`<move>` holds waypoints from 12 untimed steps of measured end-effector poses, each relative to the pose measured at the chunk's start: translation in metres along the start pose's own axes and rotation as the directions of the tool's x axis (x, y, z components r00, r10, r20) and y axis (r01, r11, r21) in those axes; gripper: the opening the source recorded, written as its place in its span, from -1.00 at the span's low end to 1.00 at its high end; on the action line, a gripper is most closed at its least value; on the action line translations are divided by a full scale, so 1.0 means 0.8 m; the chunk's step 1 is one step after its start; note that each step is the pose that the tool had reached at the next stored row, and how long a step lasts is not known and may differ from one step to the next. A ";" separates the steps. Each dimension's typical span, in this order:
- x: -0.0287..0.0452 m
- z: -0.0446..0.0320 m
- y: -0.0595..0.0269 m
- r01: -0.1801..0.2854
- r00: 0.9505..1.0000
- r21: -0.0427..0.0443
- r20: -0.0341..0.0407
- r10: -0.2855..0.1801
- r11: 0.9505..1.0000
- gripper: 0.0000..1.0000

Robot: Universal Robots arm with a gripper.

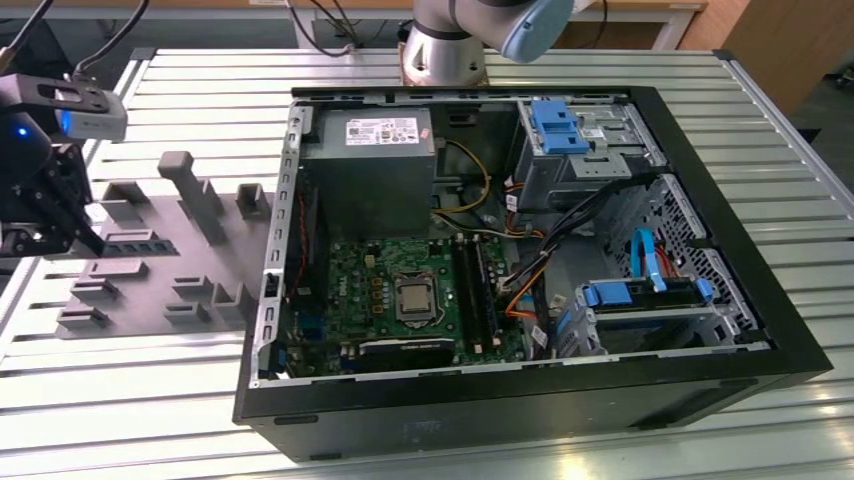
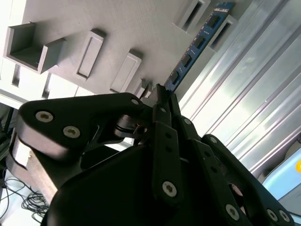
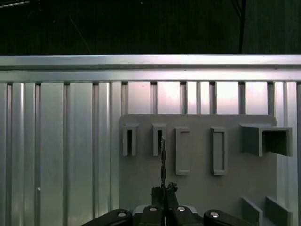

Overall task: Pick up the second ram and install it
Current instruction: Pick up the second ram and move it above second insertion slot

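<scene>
The second ram [image 2: 197, 42] is a slim blue board with dark chips, and my gripper [image 2: 162, 96] is shut on one end of it. In the first wrist view the ram [image 3: 163, 157] shows edge-on, running from the gripper [image 3: 164, 190] towards a narrow slot of the grey holder plate [image 3: 197, 188]. Whether its far end still touches that slot I cannot tell. In the exterior view my gripper [image 1: 40, 215] hangs at the far left, over the holder plate [image 1: 180, 275]. The open computer case [image 1: 534, 400] lies to the right, with the motherboard's memory slots [image 1: 474, 285] inside.
The holder plate carries several raised grey blocks and pockets [image 1: 187, 190]. Inside the case are a power supply [image 1: 374, 160], drive cages with blue clips [image 1: 561, 125] and loose cables [image 1: 527, 280]. The arm's base [image 1: 447, 45] stands behind the case on the ribbed metal table [image 1: 174, 400].
</scene>
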State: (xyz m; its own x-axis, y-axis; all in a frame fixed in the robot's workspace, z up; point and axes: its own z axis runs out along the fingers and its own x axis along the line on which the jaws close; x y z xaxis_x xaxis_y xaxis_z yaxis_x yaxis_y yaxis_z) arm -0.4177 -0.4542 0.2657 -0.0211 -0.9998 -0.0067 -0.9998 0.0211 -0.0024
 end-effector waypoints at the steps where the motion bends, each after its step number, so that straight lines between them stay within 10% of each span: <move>1: 0.0000 -0.0014 0.000 0.000 1.000 0.000 0.000 0.000 1.000 -0.72; 12: -0.0001 -0.0184 0.000 0.000 1.000 0.000 0.000 0.000 1.000 -0.72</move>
State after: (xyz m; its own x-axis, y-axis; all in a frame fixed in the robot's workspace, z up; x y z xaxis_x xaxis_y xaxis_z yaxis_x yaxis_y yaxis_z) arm -0.4177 -0.4541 0.2804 -0.0211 -0.9998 -0.0067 -0.9998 0.0211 -0.0024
